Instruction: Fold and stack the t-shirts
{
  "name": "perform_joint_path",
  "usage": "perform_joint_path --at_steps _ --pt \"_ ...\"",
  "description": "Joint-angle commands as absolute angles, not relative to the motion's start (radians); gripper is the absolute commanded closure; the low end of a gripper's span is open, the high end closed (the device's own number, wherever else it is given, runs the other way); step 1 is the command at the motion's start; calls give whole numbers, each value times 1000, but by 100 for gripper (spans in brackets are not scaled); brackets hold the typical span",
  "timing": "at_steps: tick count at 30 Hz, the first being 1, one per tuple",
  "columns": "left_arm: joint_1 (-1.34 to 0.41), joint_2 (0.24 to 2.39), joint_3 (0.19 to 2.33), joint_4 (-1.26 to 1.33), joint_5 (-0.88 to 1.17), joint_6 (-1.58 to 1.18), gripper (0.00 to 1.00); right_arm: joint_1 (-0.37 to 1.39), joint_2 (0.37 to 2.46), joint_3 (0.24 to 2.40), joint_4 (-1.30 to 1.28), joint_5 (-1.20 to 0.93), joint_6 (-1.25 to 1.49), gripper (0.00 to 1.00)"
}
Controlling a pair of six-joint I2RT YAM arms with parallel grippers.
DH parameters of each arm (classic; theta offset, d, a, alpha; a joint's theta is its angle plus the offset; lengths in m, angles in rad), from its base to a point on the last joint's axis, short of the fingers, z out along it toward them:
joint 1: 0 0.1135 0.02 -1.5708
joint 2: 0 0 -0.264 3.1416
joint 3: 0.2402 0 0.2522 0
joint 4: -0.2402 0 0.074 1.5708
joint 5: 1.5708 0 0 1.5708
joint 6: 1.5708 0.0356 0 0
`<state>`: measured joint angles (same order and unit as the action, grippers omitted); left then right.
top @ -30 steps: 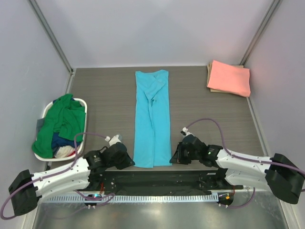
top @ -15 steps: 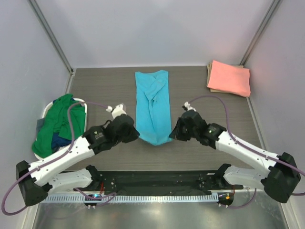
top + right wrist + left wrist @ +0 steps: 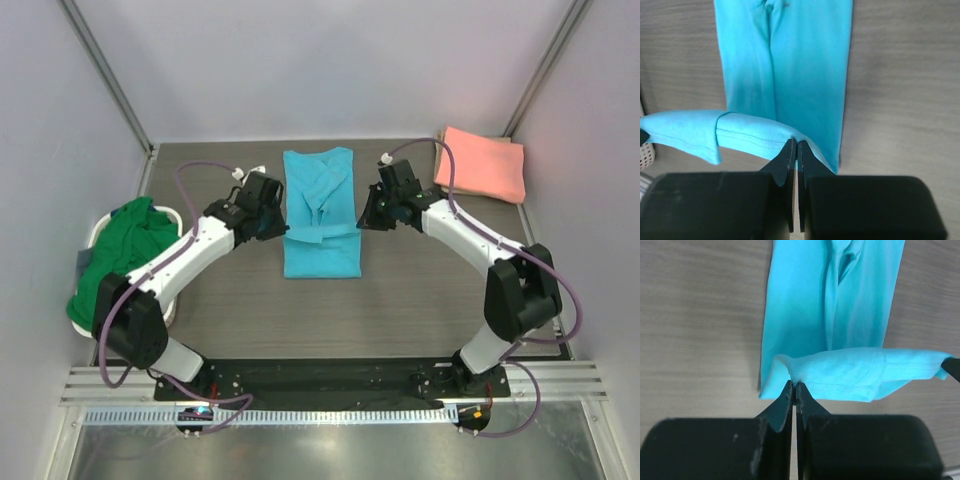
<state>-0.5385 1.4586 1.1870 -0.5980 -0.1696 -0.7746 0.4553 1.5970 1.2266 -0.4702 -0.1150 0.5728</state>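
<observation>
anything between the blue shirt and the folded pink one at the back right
Nothing visible lies between the sky-blue t-shirt and the salmon-pink t-shirt; only the right gripper, shut on the blue hem, hangs over that gap.

White left arm (image 3: 180, 262) and white right arm (image 3: 470, 235), black joints (image 3: 135, 325), looping purple cables (image 3: 181, 185), thin pointed black fingers (image 3: 782, 405)

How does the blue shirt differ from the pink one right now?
Colour: the sky-blue shirt versus the salmon-pink shirt. State: the sky-blue shirt is mid-fold, its near hem lifted and pinched by the left gripper and right gripper; the salmon-pink shirt is a compact folded rectangle, untouched. Place: the sky-blue shirt lies mid-table, the salmon-pink shirt in the far right corner. Both are plain cloth on the table.
</observation>
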Motion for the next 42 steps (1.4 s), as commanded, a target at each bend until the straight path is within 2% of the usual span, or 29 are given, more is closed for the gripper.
perform_joint_path --at_steps 1,8,29,33,34,35,36,37,38,39,42 --pt "-492 1534 1288 -511 -88 -690 100 423 1655 1327 -476 -159 500 99" --pt "-440 1678 1402 -509 -51 -670 100 382 1801 1442 -476 -209 469 99" --pt "-350 1930 1542 -515 38 -652 100 344 2061 1641 -476 -284 468 99" --pt "-341 1988 1600 -534 55 -650 95 341 2108 1689 -477 -284 479 99" --pt "-338 2002 1620 -554 63 -649 92 334 2117 1701 -480 -285 485 96" --pt "-330 2031 1662 -566 67 -649 90 333 2128 1733 -483 -290 486 78" --pt "-325 2043 1696 -578 78 -649 81 328 2152 1758 -489 -294 489 66" --pt "-321 2060 1732 -603 90 -647 76 319 2164 1823 -523 -284 491 47" --pt "-310 2092 1774 -626 104 -643 72 315 2180 1862 -546 -279 492 42" --pt "-305 2114 1902 -703 107 -626 60 310 2201 1902 -567 -278 492 39" --pt "-302 2170 2133 -837 103 -591 51 293 2201 2023 -641 -247 494 36"
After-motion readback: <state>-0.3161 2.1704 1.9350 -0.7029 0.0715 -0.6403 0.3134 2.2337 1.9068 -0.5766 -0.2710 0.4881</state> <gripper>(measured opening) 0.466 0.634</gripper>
